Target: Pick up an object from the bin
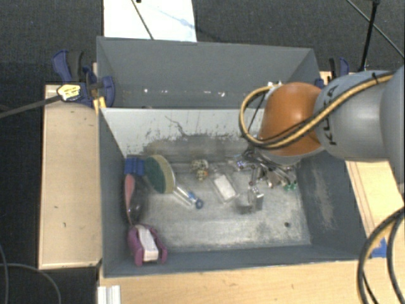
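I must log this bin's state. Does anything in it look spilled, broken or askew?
Nothing looks spilled or broken. Only the round green-and-cream disc seems askew: it leans on its edge near the left wall of the bin instead of lying flat. The pincer hangs beside a small white block.

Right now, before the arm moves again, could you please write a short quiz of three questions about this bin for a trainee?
1. True or false: the purple object with a white label lies at the lower left corner of the bin floor, as the camera sees it.
2. Which thing lies nearest to the pincer? A) the small white block B) the round green and yellow pad C) the purple object
3. Fill in: in the camera view, the small clear tube with a blue tip lies just to the ___ of the round pad.

Key: 1 true; 2 A; 3 right.
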Motion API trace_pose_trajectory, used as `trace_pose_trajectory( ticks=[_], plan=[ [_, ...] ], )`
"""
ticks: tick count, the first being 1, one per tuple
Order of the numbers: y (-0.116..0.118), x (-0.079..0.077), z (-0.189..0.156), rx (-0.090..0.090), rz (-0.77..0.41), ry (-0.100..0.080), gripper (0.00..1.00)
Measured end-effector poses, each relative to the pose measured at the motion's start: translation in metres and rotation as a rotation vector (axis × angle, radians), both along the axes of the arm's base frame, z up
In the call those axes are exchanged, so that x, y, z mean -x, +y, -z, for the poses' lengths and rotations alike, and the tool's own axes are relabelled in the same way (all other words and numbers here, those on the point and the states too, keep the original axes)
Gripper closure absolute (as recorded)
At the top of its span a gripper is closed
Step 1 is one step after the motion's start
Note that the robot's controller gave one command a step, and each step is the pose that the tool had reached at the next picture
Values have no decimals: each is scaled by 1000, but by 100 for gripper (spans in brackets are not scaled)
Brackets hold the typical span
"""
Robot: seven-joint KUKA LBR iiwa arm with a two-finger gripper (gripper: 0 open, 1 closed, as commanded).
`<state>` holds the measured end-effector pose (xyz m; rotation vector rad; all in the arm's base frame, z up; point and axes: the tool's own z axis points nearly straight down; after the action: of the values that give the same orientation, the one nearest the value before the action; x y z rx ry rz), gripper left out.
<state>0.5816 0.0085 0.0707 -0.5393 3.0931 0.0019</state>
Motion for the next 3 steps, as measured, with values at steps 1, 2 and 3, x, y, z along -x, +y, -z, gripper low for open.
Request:
trace_pose_trajectory(
  ticks=[1,2,3],
  plan=[
    [43,3,0,-1,-32,1,0],
    [40,3,0,1,-26,1,100],
    [-30,-5,0,4,-352,-4,100]
  ],
)
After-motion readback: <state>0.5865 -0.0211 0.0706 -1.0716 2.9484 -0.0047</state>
